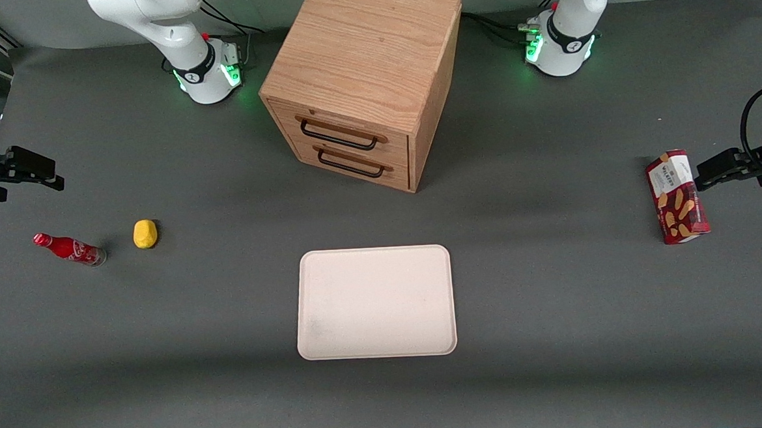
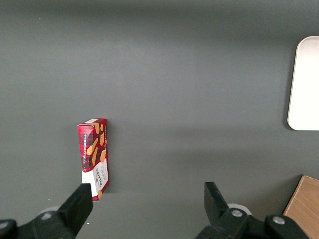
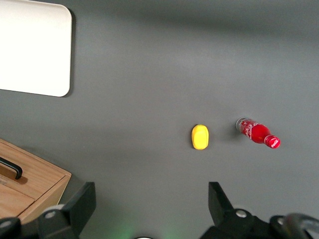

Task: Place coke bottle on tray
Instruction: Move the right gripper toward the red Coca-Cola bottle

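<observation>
Bottles: 1, small slim red coke bottle (image 1: 70, 248) w/ red cap, standing upright.
Trays: 1, large flat cream-white rect. tray (image 1: 375, 303), rounded corners.
Lemons: 1, small yellow lemon (image 1: 145, 233).
Snack boxes: 1, red cardboard snack box (image 1: 677, 196) w/ biscuit print.
Cabinets: 1, oak-wood drawer cabinet (image 1: 366, 81); 2 drawers, 2 dark metal handles.
Grippers (working arm): 1, black two-finger gripper (image 3: 152, 201), fingers spread apart, above table near working arm's end.

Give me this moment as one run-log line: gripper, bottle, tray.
gripper: open, above table, holding nothing | coke bottle: on table beside lemon, ungrasped | tray: nothing on it | placement: not started
</observation>
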